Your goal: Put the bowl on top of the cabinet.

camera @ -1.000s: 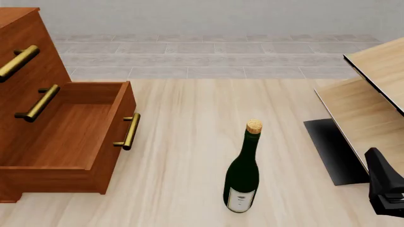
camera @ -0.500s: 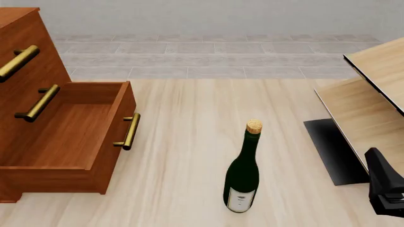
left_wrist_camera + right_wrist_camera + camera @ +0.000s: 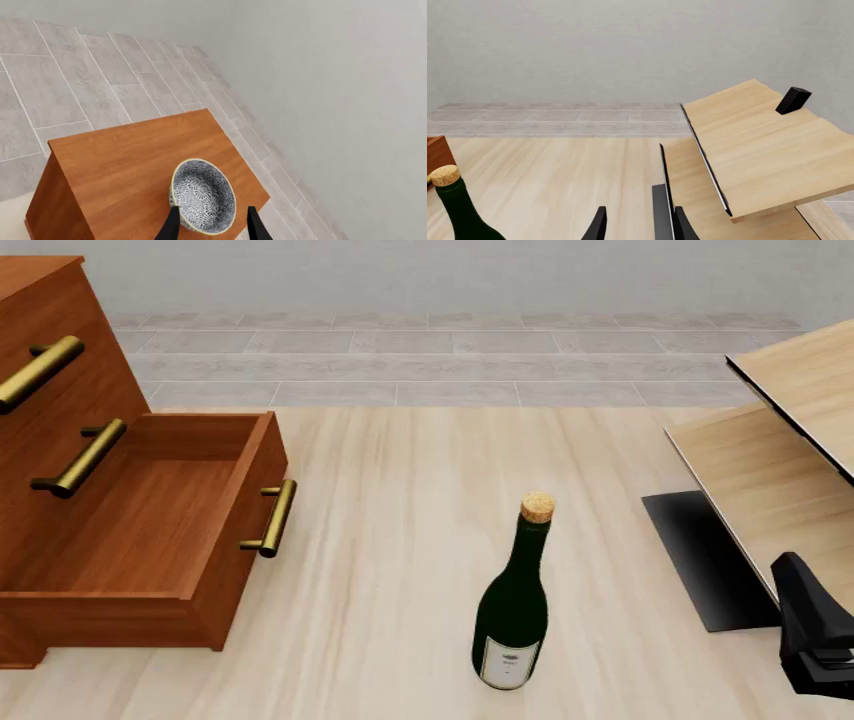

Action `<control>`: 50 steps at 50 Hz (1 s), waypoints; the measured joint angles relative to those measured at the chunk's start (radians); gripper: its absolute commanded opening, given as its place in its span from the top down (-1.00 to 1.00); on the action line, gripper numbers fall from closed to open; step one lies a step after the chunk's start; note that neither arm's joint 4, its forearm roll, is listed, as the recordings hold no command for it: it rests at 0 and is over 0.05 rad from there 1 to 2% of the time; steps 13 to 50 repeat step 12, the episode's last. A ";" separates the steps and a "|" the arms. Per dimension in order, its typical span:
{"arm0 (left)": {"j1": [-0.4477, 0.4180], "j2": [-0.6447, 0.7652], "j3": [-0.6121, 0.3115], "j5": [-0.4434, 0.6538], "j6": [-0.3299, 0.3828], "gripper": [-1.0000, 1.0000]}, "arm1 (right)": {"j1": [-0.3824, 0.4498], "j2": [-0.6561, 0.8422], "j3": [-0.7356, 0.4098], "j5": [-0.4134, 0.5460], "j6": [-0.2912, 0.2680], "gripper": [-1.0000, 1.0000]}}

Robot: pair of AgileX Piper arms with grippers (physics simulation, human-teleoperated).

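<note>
Now the speckled bowl [image 3: 203,196] sits upright on the cabinet [image 3: 133,165] top, near one corner, between the left gripper [image 3: 211,225] fingers, which are spread open. Best to back the left gripper away. The right gripper [image 3: 637,222] hangs spread, empty.

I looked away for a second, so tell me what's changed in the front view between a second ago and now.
Nothing visibly changed in the front view. The wine bottle, the cabinet with its open drawer, the pale wood furniture and the right gripper at the edge all sit where they were.
</note>
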 measured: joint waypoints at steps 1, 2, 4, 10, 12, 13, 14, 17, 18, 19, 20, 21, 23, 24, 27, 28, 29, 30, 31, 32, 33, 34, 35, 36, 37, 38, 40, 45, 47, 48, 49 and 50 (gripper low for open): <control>0.000 -0.002 -0.001 0.000 0.000 -1.00 | 0.000 0.000 0.000 0.000 0.000 -1.00; 0.001 -0.004 -0.003 -0.001 -0.001 -1.00 | 0.000 0.000 0.000 0.000 0.000 -1.00; 0.002 -0.007 -0.005 -0.002 -0.001 -1.00 | 0.000 0.000 0.000 0.000 0.000 -1.00; 0.005 -0.019 -0.010 -0.008 -0.001 -1.00 | 0.000 0.000 0.000 0.000 0.000 -1.00; 0.007 -0.023 -0.011 -0.010 -0.001 -1.00 | 0.000 0.000 0.000 0.000 0.000 -1.00; 0.007 -0.023 -0.011 -0.010 -0.001 -1.00 | 0.000 0.000 0.000 0.000 0.000 -1.00; 0.007 -0.023 -0.011 -0.010 -0.001 -1.00 | 0.000 0.000 0.000 0.000 0.000 -1.00; 0.007 -0.023 -0.011 -0.010 -0.001 -1.00 | 0.000 0.000 0.000 0.000 0.000 -1.00; 0.007 -0.023 -0.011 -0.010 -0.001 -1.00 | 0.000 0.000 0.000 0.000 0.000 -1.00; 0.007 -0.023 -0.011 -0.010 -0.001 -1.00 | 0.000 0.000 0.000 0.000 0.000 -1.00; 0.007 -0.023 -0.011 -0.010 -0.001 -1.00 | 0.000 0.000 0.000 0.000 0.000 -1.00; 0.007 -0.023 -0.011 -0.010 -0.001 -1.00 | 0.000 0.000 0.000 0.000 0.000 -1.00; 0.007 -0.023 -0.011 -0.010 -0.001 -1.00 | 0.000 0.000 0.000 0.000 0.000 -1.00; 0.007 -0.023 -0.011 -0.010 -0.001 -1.00 | 0.000 0.000 0.000 0.000 0.000 -1.00; 0.007 -0.023 -0.011 -0.010 -0.001 -1.00 | 0.000 0.000 0.000 0.000 0.000 -1.00; 0.007 -0.023 -0.011 -0.010 -0.001 -1.00 | 0.000 0.000 0.000 0.000 0.000 -1.00; 0.007 -0.023 -0.011 -0.010 -0.001 -1.00 | 0.000 0.000 0.000 0.000 0.000 -1.00; 0.007 -0.023 -0.011 -0.010 -0.001 -1.00 | 0.000 0.000 0.000 0.000 0.000 -1.00; 0.007 -0.023 -0.011 -0.010 -0.001 -1.00 | 0.000 0.000 0.000 0.000 0.000 -1.00; 0.007 -0.023 -0.011 -0.010 -0.001 -1.00 | 0.000 0.000 0.000 0.000 0.000 -1.00; 0.007 -0.023 -0.011 -0.010 -0.001 -1.00 | 0.000 0.000 0.000 0.000 0.000 -1.00; 0.007 -0.023 -0.011 -0.010 -0.001 -1.00 | 0.000 0.000 0.000 0.000 0.000 -1.00; 0.007 -0.023 -0.011 -0.010 -0.001 -1.00 | 0.000 0.000 0.000 0.000 0.000 -1.00; 0.007 -0.023 -0.011 -0.010 -0.001 -1.00 | 0.000 0.000 0.000 0.000 0.000 -1.00; 0.007 -0.023 -0.011 -0.010 -0.001 -1.00 | 0.000 0.000 0.000 0.000 0.000 -1.00; 0.007 -0.023 -0.011 -0.010 -0.001 -1.00 | 0.000 0.000 0.000 0.000 0.000 -1.00; 0.007 -0.023 -0.011 -0.010 -0.001 -1.00 | 0.000 0.000 0.000 0.000 0.000 -1.00; 0.007 -0.023 -0.011 -0.010 -0.001 -1.00 | 0.000 0.000 0.000 0.000 0.000 -1.00; 0.007 -0.023 -0.011 -0.010 -0.001 -1.00 | 0.000 0.000 0.000 0.000 0.000 -1.00; 0.007 -0.023 -0.011 -0.010 -0.001 -1.00 | 0.000 0.000 0.000 0.000 0.000 -1.00; 0.007 -0.023 -0.011 -0.010 -0.001 -1.00 | 0.000 0.000 0.000 0.000 0.000 -1.00; 0.007 -0.023 -0.011 -0.010 -0.001 -1.00 | 0.000 0.000 0.000 0.000 0.000 -1.00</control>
